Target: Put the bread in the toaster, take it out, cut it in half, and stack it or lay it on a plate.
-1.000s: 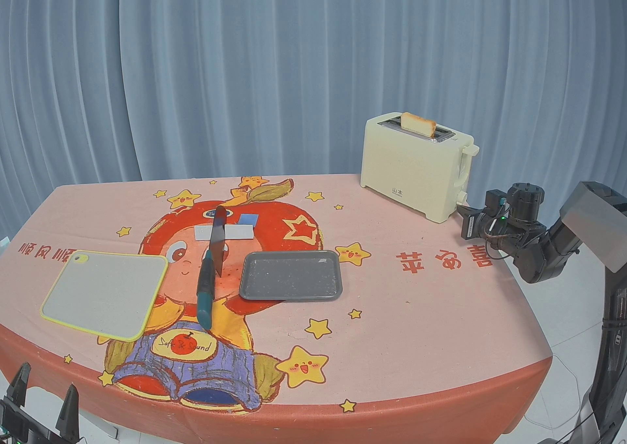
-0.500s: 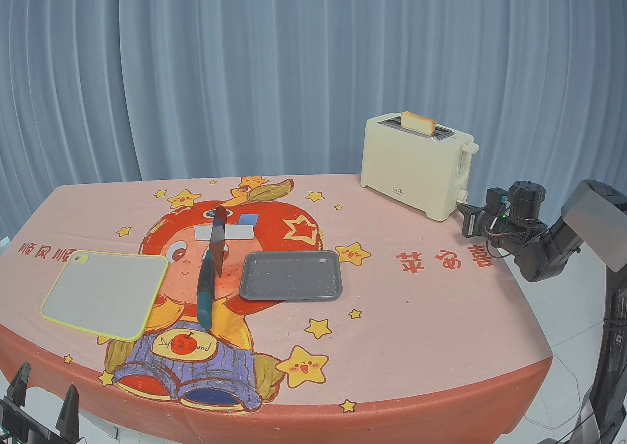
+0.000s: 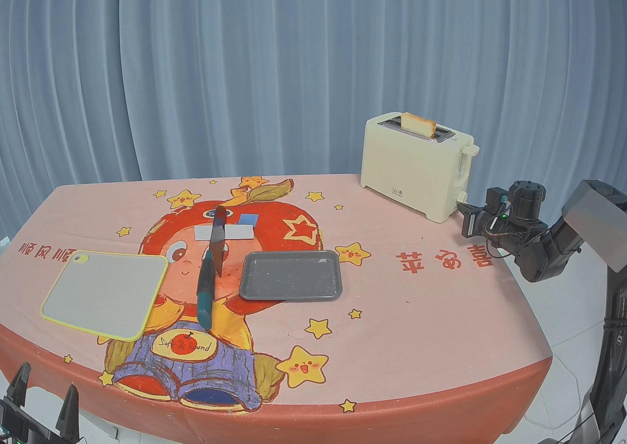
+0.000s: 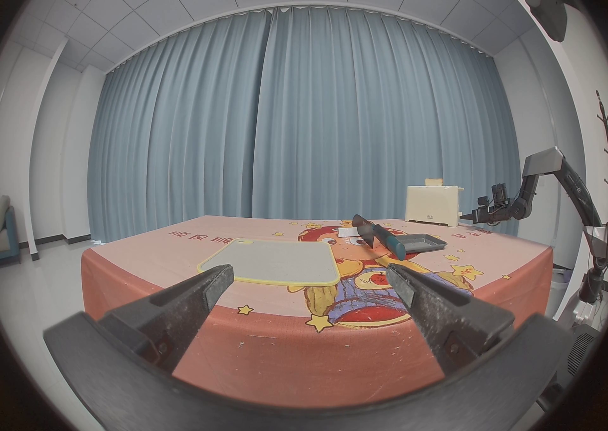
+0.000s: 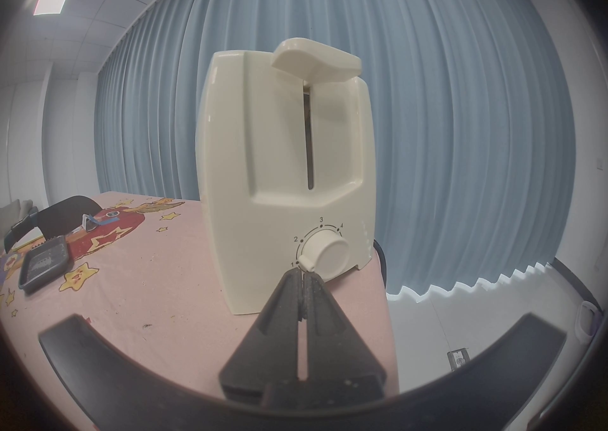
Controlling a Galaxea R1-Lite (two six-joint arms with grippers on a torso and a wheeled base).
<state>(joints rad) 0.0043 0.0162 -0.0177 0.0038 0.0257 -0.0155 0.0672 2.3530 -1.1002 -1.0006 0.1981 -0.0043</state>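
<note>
A cream toaster [image 3: 417, 166] stands at the table's far right with a slice of bread [image 3: 418, 123] sticking up from its slot. Its lever [image 5: 315, 61] is up and its dial [image 5: 323, 251] faces my right gripper [image 5: 303, 279]. That gripper [image 3: 461, 209] is shut and empty, just off the toaster's lever end near the table's right edge. A dark grey tray-like plate [image 3: 291, 275] lies mid-table. A knife [image 3: 210, 260] with a teal handle rests left of it. A cutting board [image 3: 104, 292] with a yellow rim lies at the near left. My left gripper [image 4: 310, 289] is open above and just in front of the table's front left edge.
Two small pale rectangles [image 3: 224, 231] lie under the knife's blade. The tablecloth [image 3: 405, 334] has a cartoon print. A blue curtain [image 3: 294, 53] hangs behind the table. The table's front right area holds nothing.
The right arm has risen slightly beside the toaster. Nothing else has moved.
</note>
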